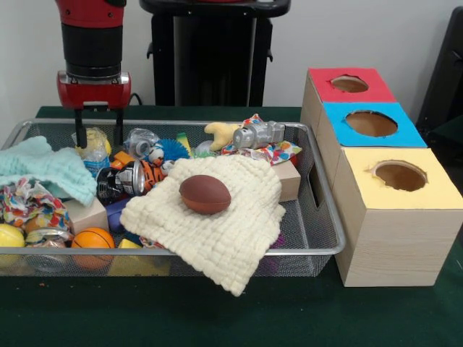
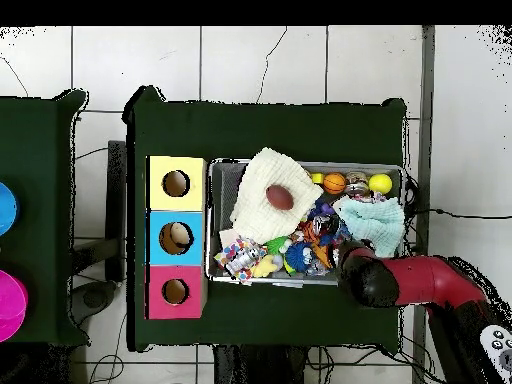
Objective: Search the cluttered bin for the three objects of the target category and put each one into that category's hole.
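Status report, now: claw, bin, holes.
Claw open, empty, hanging over the bin's back corner above a plastic bottle. Brown football sits on the cream cloth. Red, blue, yellow holes unobstructed.

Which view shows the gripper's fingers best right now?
The front view: the gripper hangs over the bin's far corner, both fingers visible and apart, holding nothing. In the overhead view the arm's own body covers the fingers, so only its place over the bin edge shows.
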You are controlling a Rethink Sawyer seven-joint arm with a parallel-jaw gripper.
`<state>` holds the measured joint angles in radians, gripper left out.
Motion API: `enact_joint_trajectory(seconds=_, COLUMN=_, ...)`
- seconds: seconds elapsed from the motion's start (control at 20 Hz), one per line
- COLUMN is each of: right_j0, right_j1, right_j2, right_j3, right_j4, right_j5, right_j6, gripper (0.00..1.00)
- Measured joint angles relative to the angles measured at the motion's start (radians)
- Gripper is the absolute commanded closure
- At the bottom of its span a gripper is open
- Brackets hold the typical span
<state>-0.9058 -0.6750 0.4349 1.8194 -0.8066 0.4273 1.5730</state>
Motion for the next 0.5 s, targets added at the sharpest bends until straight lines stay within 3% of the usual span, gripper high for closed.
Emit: enact_joint_trajectory(seconds=0.5, right_j0=0.006, right_j1=-0.001, right_j2=-0.011, right_j3=0.0, right_j4=-0.047, right_j5=-0.024, right_j6=0.0, gripper=0.0)
